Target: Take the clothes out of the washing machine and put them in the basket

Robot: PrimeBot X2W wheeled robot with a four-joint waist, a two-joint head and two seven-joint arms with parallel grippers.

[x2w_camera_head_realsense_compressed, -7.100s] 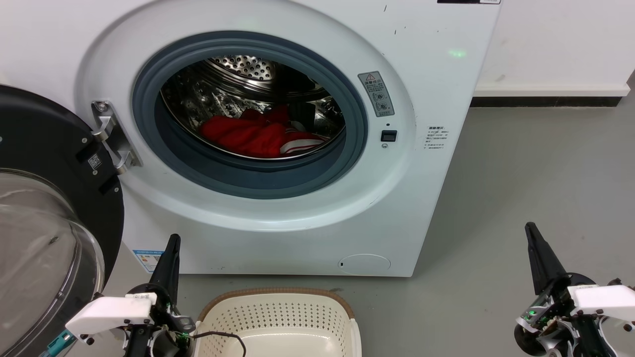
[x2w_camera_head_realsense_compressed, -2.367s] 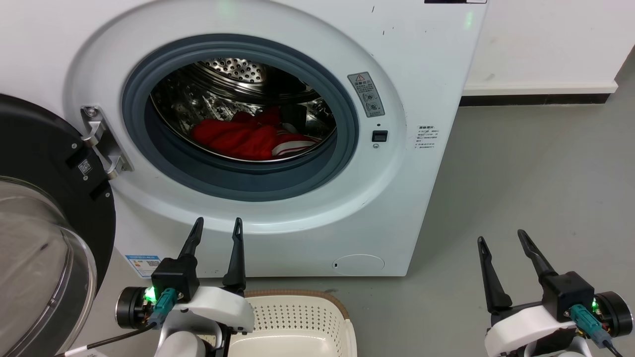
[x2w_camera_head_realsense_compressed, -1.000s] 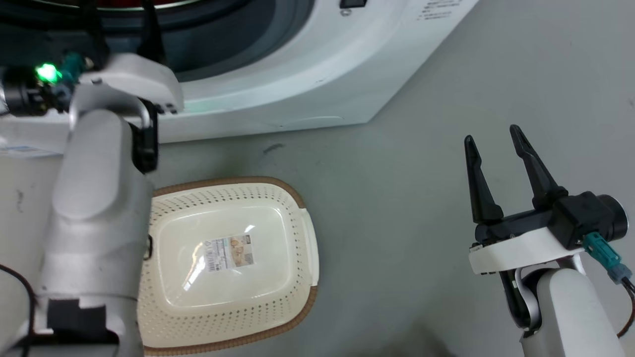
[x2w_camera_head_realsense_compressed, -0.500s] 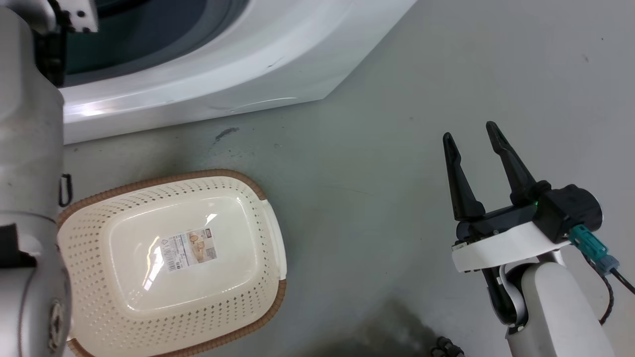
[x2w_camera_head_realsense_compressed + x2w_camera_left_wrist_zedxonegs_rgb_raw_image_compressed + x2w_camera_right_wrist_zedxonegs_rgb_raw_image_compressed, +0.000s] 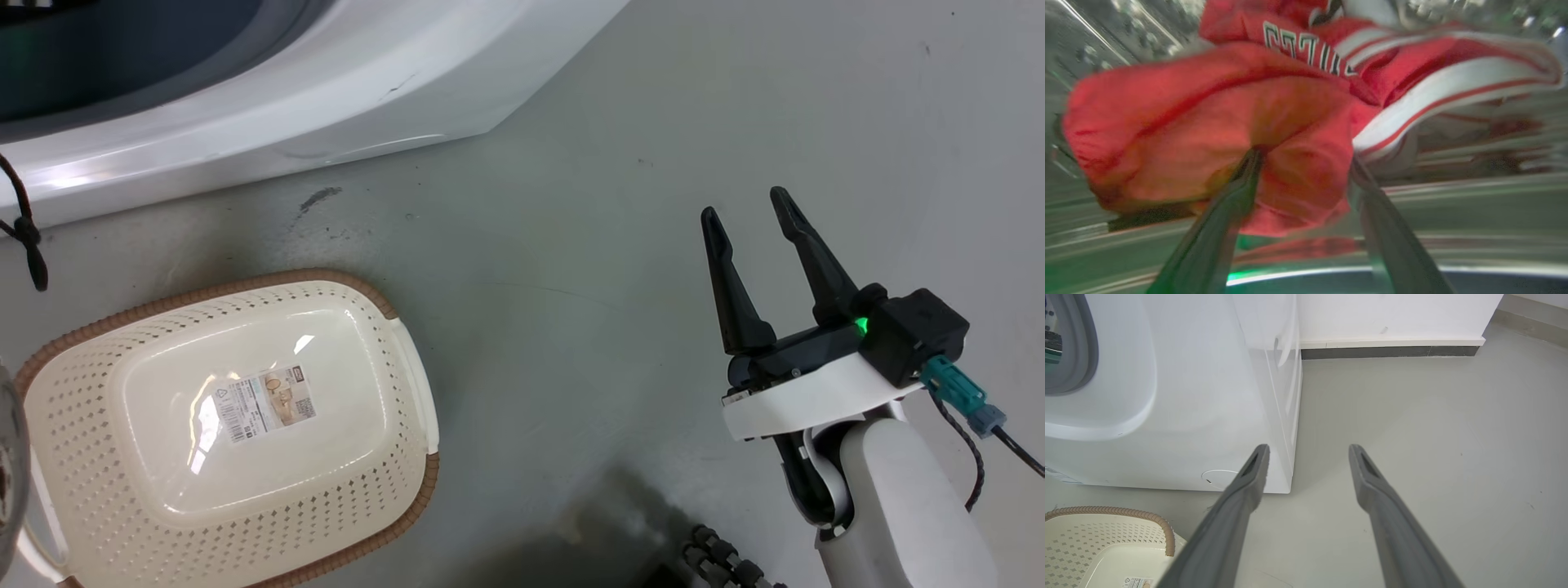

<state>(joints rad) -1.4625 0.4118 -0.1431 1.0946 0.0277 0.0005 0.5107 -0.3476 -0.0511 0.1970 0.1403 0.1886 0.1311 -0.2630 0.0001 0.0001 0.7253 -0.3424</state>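
Our left gripper point(image 5: 1305, 158) has gone into the washing machine point(image 5: 326, 98). Its fingers stand apart around a fold of the clothes point(image 5: 1208, 122) on the bottom of the drum point(image 5: 1453, 204), so we can close next. The right gripper point(image 5: 744, 204) waits open, and the basket point(image 5: 375, 490) stays empty.

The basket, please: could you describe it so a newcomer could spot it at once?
Start at the white washing machine; on the grey floor before it sits the basket. It alone is cream perforated plastic with a brown woven-look rim.
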